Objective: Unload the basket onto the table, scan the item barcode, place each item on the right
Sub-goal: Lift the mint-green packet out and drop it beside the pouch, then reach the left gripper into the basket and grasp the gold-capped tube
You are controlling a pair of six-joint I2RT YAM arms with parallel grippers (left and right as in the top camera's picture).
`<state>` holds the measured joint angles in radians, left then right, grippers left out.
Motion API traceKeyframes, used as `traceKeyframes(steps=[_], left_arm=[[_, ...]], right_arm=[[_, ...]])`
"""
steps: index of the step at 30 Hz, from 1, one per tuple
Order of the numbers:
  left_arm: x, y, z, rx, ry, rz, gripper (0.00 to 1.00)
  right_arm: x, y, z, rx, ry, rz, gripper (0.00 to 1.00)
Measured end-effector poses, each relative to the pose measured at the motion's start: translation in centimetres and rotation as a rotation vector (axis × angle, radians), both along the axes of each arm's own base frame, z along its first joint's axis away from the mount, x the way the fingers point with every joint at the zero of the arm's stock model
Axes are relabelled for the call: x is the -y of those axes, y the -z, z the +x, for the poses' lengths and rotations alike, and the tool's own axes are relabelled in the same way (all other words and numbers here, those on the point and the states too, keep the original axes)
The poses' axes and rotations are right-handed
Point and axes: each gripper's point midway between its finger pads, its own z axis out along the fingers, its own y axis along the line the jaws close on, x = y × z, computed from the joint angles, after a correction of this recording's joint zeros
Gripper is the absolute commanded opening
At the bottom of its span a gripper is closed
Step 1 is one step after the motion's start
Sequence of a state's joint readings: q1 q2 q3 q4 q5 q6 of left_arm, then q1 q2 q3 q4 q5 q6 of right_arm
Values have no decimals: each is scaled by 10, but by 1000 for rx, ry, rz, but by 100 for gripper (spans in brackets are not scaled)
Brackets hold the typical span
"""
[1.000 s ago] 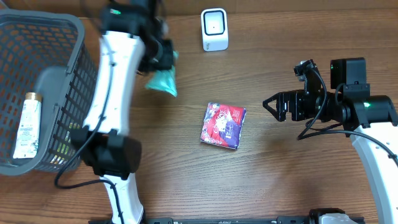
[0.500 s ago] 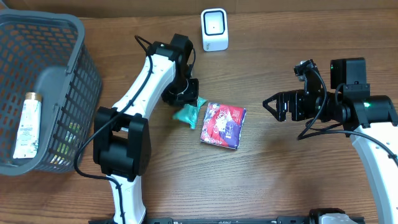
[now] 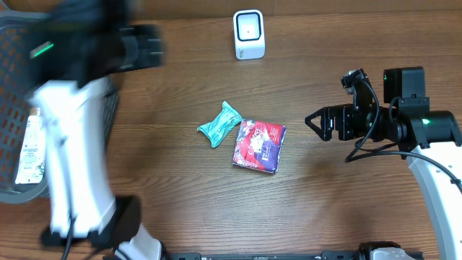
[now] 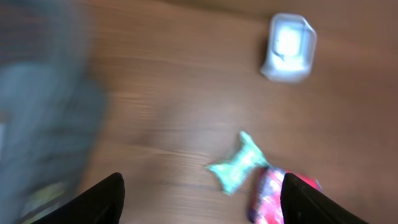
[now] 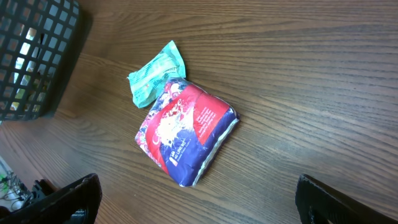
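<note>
Your left gripper and right gripper stand spread and empty. The teal crinkled plastic packet lies loose. The white box-shaped scanner is at its one o'clock, so scanning seems still to do.

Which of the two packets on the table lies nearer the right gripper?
The red-and-blue printed packet. It lies between the smaller teal packet and the open right gripper; the teal one sits on its far side.
</note>
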<state>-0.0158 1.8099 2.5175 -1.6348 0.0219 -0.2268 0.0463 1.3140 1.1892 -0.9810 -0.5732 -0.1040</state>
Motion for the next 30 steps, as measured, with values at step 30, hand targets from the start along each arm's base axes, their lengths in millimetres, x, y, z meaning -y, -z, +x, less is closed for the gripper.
traceKeyframes(steps=[30], left_arm=[[-300,197,-33,-170,-530,115,81]], right_arm=[[0,0,0,0,0,0,100]])
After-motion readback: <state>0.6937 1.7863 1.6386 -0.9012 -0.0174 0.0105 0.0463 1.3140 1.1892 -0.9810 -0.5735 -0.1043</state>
